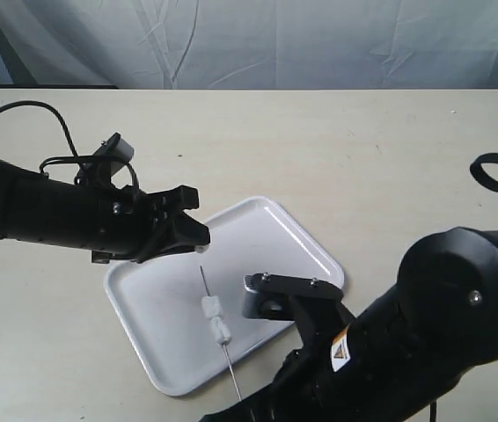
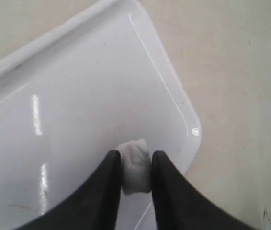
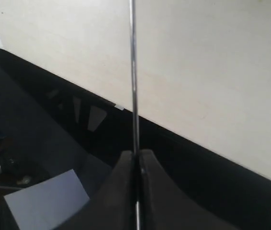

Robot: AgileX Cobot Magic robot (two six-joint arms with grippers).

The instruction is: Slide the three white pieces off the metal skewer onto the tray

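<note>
Over beige tabletop [image 1: 363, 149], left tool [image 2: 135, 154] pinches a white piece [image 2: 136, 173]; right tool [image 3: 136, 153] clamps the skewer [image 3: 132, 72].

The left arm [image 1: 47, 211] lay stretched in from the left edge, low and nearly level. The left hand [image 1: 193, 220] at its end pointed toward the middle of the scene. In the wrist view, its two black fingers [image 2: 107, 191] were pressed against either side of a white piece [image 2: 133, 148], gripping it between them. The right arm [image 1: 443, 325] came in from the lower right corner, its bulky joint raised and its forearm angling down and leftward. The right hand [image 3: 136, 154] had its jaws closed tight, with the metal skewer [image 3: 132, 72] pinched between the fingertips and standing straight out from them.
</note>
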